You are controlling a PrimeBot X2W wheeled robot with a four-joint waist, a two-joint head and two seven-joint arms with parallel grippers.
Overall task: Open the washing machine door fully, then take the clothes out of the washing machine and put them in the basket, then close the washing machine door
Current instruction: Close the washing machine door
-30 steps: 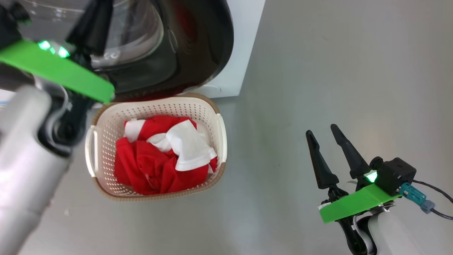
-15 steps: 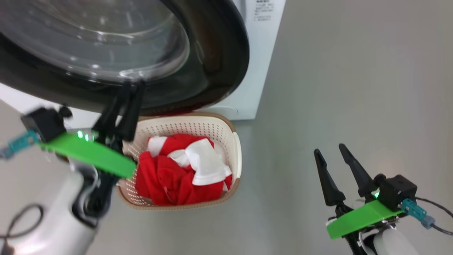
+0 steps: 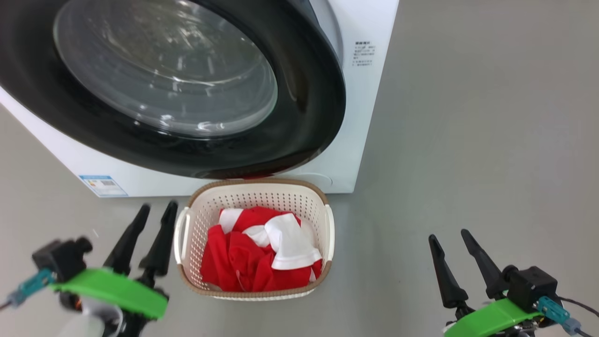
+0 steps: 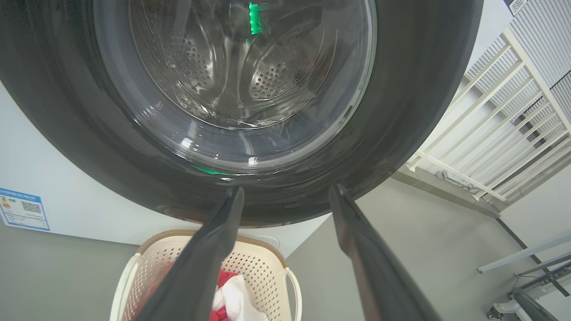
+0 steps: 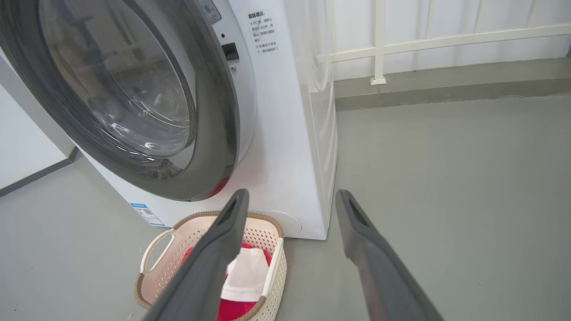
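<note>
Head view puts the door (image 3: 164,84) up ahead of the left hand (image 3: 159,205) — spread, empty — nearer than the right hand (image 3: 448,234), likewise spread.

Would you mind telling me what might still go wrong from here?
The washing machine door may not be latched: its latch-side edge seems to stand slightly off the washing machine. The open left end effector is held well above the basket but could knock it, clothes inside, if it moves down.
</note>
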